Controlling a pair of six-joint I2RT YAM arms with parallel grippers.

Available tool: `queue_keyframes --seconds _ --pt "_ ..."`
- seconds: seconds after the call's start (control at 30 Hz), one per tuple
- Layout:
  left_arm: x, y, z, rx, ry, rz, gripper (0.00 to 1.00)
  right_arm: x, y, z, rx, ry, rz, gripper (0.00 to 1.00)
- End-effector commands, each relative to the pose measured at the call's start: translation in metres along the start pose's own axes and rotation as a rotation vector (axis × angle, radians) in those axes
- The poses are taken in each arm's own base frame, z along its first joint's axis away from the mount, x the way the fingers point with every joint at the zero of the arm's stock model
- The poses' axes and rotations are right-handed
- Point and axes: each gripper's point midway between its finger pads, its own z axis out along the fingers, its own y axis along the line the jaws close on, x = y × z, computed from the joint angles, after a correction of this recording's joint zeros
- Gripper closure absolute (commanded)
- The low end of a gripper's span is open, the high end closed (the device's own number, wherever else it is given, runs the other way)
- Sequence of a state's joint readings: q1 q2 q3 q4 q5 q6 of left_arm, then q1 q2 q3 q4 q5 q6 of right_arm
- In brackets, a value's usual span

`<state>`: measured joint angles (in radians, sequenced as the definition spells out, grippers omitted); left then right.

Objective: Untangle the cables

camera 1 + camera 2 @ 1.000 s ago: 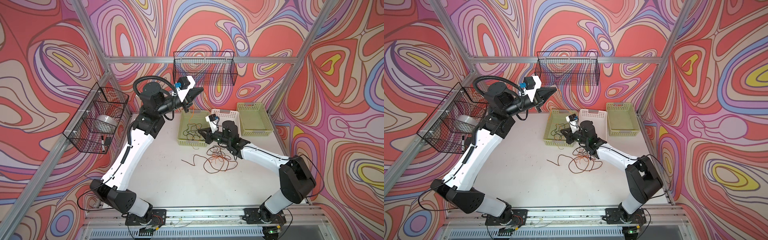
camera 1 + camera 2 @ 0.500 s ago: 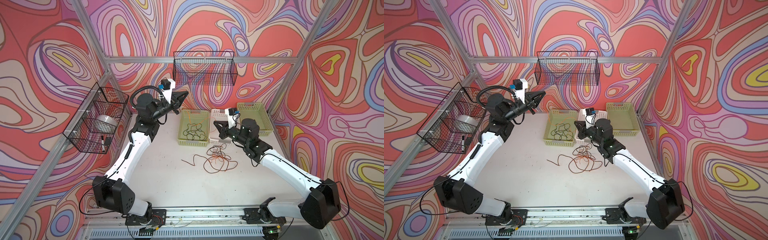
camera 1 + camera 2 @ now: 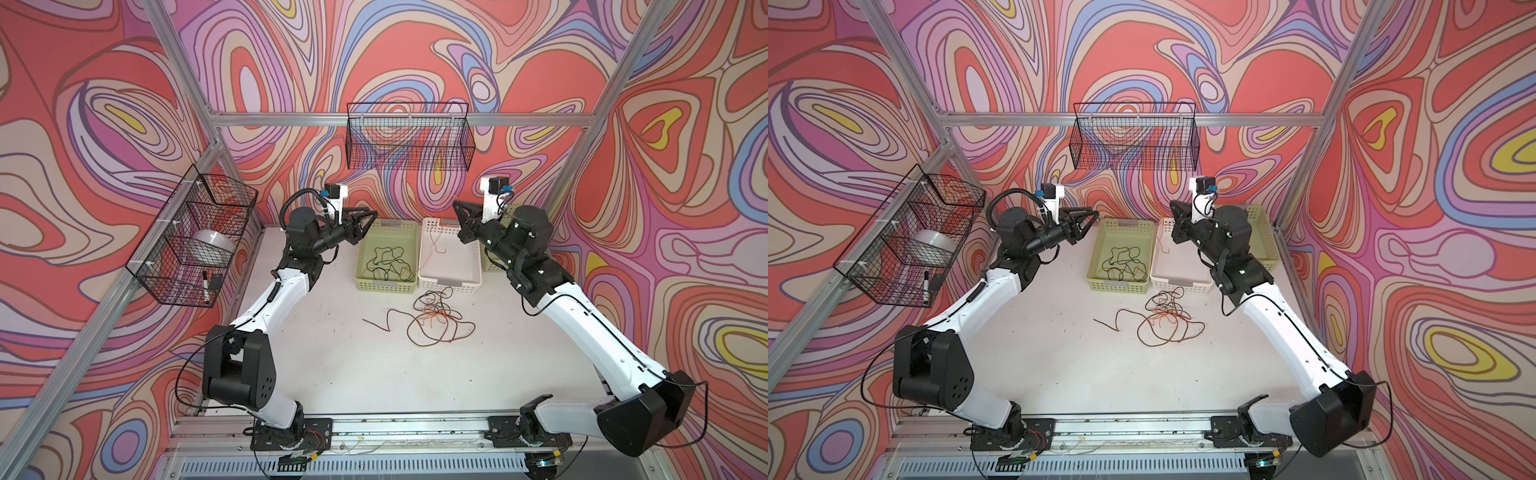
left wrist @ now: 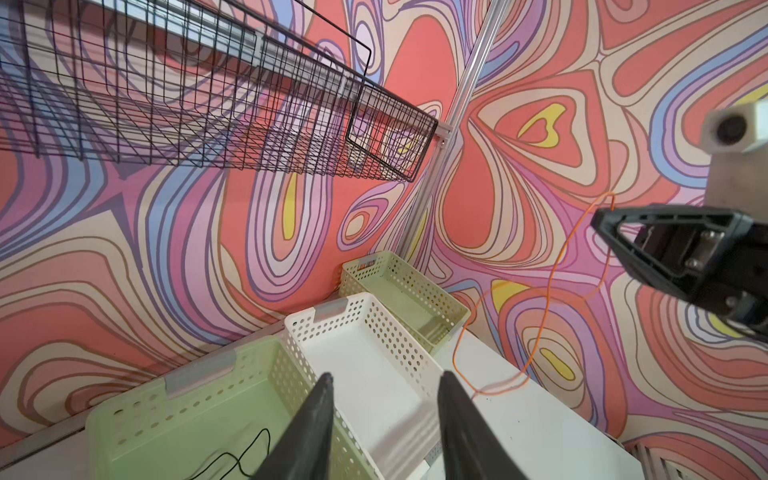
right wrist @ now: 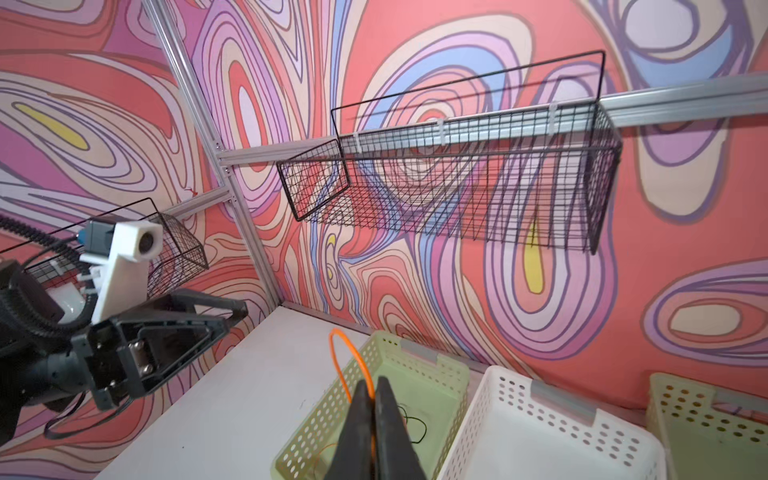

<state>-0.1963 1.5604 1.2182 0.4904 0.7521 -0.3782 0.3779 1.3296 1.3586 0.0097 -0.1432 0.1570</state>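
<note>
The right end effector [image 5: 372,384] pinches one orange cable [image 4: 552,270], held high, seemingly to hang it free of the tangle [image 3: 432,320]; the left end effector [image 4: 384,376] stands moderately parted, empty.

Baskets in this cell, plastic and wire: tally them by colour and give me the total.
Green plastic baskets: 2
White plastic basket: 1
Black wire baskets: 2
Total: 5

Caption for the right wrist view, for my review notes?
Right gripper shut on an orange cable, green basket and white basket below, facing the open left gripper.
</note>
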Motion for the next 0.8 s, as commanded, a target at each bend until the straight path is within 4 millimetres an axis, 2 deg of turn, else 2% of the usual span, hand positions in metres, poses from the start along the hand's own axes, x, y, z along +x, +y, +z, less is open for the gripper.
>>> queue_keyframes --seconds 0.0,0.17,0.3,0.43,0.6,0.77 --pt "0.02 -0.002 -0.005 -0.029 0.053 0.022 0.42 -0.016 -0.008 0.005 0.022 -0.033 -0.021 1.0" --pt "0.037 -0.002 -0.018 -0.091 0.106 0.074 0.36 -0.029 -0.023 0.014 0.056 -0.041 -0.043 1.0" --pt "0.049 -0.002 -0.027 -0.123 0.145 0.098 0.35 -0.059 -0.035 0.012 0.09 -0.113 -0.053 1.0" --pt "0.062 -0.005 -0.035 -0.135 0.169 0.115 0.34 -0.09 -0.034 0.016 0.086 -0.157 -0.104 1.0" --pt "0.082 -0.015 -0.034 -0.119 0.236 0.17 0.33 -0.119 -0.033 0.025 0.091 -0.202 -0.163 1.0" --pt "0.103 -0.032 -0.021 -0.062 0.301 0.234 0.3 -0.144 -0.029 0.035 0.07 -0.244 -0.21 1.0"
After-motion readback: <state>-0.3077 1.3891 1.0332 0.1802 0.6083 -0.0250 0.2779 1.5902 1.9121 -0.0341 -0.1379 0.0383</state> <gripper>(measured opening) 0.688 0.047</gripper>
